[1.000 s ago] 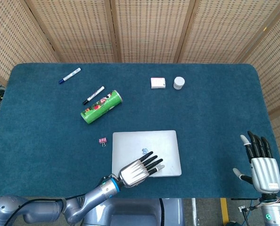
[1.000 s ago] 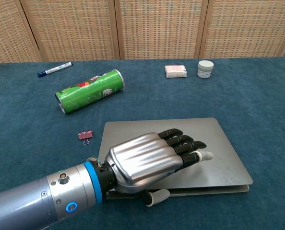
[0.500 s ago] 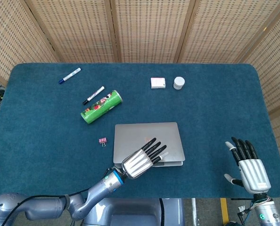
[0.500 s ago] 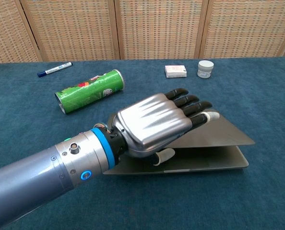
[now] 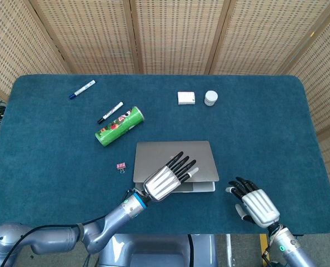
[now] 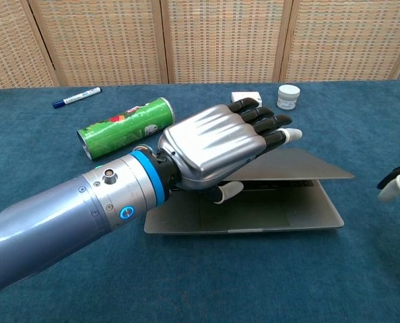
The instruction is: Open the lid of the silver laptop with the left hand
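Lifted further than half a second ago, the silver laptop's lid [image 6: 308, 165] rides pinched between the left hand's [image 6: 217, 151] fingers above and thumb below, near the counter's [image 5: 43, 144] front edge; it could slip and snap shut, while the empty right hand [image 5: 254, 203] hovers beside it, fingers apart.

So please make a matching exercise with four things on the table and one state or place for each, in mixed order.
Things:
1. silver laptop
2. green cylindrical can
3. small pink binder clip
4. left hand

States:
A. lying on its side
B. gripping the lid's front edge
C. lid partly raised
D. just left of the laptop

Pairs: 1-C, 2-A, 3-D, 4-B
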`<state>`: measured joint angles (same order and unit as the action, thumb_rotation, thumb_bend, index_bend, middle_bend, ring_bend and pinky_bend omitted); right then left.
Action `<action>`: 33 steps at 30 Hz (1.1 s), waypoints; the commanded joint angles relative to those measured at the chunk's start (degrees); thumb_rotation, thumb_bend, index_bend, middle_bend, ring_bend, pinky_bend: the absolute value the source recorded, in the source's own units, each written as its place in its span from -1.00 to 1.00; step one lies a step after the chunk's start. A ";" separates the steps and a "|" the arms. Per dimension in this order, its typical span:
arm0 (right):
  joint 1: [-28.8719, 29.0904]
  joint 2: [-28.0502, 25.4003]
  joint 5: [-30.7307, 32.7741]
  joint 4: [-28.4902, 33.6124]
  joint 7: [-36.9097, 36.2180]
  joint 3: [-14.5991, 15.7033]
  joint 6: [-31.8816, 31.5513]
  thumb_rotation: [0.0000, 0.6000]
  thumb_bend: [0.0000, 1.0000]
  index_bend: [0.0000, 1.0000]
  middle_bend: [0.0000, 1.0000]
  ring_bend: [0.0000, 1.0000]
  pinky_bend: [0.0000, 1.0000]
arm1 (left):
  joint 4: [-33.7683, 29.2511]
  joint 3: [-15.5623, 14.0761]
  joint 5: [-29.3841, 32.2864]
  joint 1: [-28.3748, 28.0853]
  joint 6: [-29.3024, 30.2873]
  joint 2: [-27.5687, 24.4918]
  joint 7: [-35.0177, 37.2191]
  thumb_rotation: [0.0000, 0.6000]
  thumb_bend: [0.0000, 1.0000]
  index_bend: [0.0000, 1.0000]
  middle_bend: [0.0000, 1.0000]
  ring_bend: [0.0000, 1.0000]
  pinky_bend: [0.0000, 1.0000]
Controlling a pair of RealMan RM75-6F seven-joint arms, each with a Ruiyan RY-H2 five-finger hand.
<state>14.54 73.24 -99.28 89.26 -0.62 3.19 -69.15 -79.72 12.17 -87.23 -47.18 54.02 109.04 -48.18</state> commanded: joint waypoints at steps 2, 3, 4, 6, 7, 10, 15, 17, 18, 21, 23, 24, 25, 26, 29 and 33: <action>2.10 2.17 0.42 -0.59 -1.62 0.51 2.87 1.00 0.30 -0.51 -0.62 -0.79 -0.64 | -0.21 -0.11 0.69 -0.40 0.01 -0.28 0.07 1.00 -0.13 -1.00 -1.00 -1.00 -1.00; 2.47 2.70 0.44 -0.78 -1.43 0.46 3.26 1.00 0.33 -0.51 -0.63 -0.79 -0.64 | -0.24 -0.12 0.82 -0.52 0.11 -0.34 -0.02 1.00 -0.13 -1.00 -1.00 -1.00 -1.00; 2.91 3.43 0.46 -0.98 -1.18 0.30 3.69 1.00 0.34 -0.51 -0.63 -0.79 -0.64 | -0.29 -0.13 1.00 -0.59 0.22 -0.35 -0.01 1.00 -0.13 -1.00 -1.00 -1.00 -1.00; 4.08 5.34 0.98 -1.19 -0.95 -0.36 5.01 1.00 0.37 -0.51 -0.64 -0.79 -0.64 | -0.26 -0.27 1.55 -0.68 0.25 -0.45 -0.08 1.00 -0.13 -1.00 -1.00 -1.00 -1.00; 4.76 6.66 1.84 -1.58 -0.60 -1.01 6.05 1.00 0.38 -0.51 -0.65 -0.79 -0.64 | -0.24 -0.34 1.73 -0.74 0.30 -0.50 -0.05 1.00 -0.13 -1.00 -1.00 -1.00 -1.00; 5.63 8.50 3.69 -1.88 0.78 -1.82 7.54 1.00 0.44 -0.51 -0.67 -0.79 -0.64 | -0.20 -0.50 2.25 -0.93 0.53 -0.54 0.20 1.00 -0.13 -1.00 -1.00 -1.00 -1.00; 6.89 11.32 6.96 -1.89 4.06 -2.75 10.11 1.00 0.50 -0.51 -0.67 -0.79 -0.64 | 0.35 -1.07 2.65 -1.34 0.90 -0.42 0.84 1.00 -0.13 -1.00 -1.00 -1.00 -1.00; 7.14 12.22 8.09 -2.04 5.91 -2.96 10.61 1.00 0.50 -0.51 -0.68 -0.79 -0.64 | 0.58 -1.28 2.73 -1.48 1.15 -0.36 1.21 1.00 -0.13 -1.00 -1.00 -1.00 -1.00; 7.20 12.55 8.47 -2.09 6.55 -2.99 10.69 1.00 0.50 -0.51 -0.68 -0.79 -0.64 | 0.65 -1.35 2.77 -1.55 1.24 -0.34 1.33 1.00 -0.13 -1.00 -1.00 -1.00 -1.00; 7.35 13.21 9.49 -2.33 8.36 -2.96 10.95 1.00 0.50 -0.51 -0.68 -0.79 -0.64 | 0.87 -1.57 2.74 -1.81 1.51 -0.37 1.56 1.00 -0.13 -1.00 -1.00 -1.00 -1.00; 7.42 13.52 10.45 -2.39 9.16 -2.99 11.27 1.00 0.50 -0.51 -0.68 -0.79 -0.64 | 0.95 -1.63 2.88 -1.92 1.70 -0.31 1.88 1.00 -0.13 -1.00 -1.00 -1.00 -1.00; 7.46 13.69 11.39 -2.35 9.73 -3.11 11.62 1.00 0.50 -0.51 -0.68 -0.79 -0.64 | 1.01 -1.62 3.03 -1.99 1.83 -0.23 2.08 1.00 -0.13 -1.00 -1.00 -1.00 -1.00; 7.48 13.80 12.18 -2.22 10.15 -3.23 11.88 1.00 0.50 -0.51 -0.68 -0.79 -0.64 | 1.03 -1.59 3.16 -2.04 1.93 -0.16 2.17 1.00 -0.13 -1.00 -1.00 -1.00 -1.00; 7.53 13.89 12.82 -2.10 10.59 -3.30 12.12 1.00 0.50 -0.51 -0.68 -0.79 -0.64 | 1.04 -1.52 3.30 -2.11 2.02 -0.08 2.25 1.00 -0.13 -1.00 -1.00 -1.00 -1.00; 7.68 13.85 13.81 -1.90 11.75 -3.29 12.50 1.00 0.50 -0.51 -0.67 -0.79 -0.64 | 0.99 -1.39 3.54 -2.34 2.21 0.08 2.28 1.00 -0.13 -1.00 -1.00 -1.00 -1.00; 7.92 13.45 15.14 -1.38 13.79 -3.06 13.01 1.00 0.50 -0.51 -0.65 -0.79 -0.64 | 1.08 -0.93 3.79 -3.04 2.35 -0.04 1.06 1.00 -0.13 -1.00 -1.00 -1.00 -1.00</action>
<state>22.33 86.85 -84.55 87.65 12.63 0.04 -56.34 -78.67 11.07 -83.57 -50.03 56.34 109.05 -46.82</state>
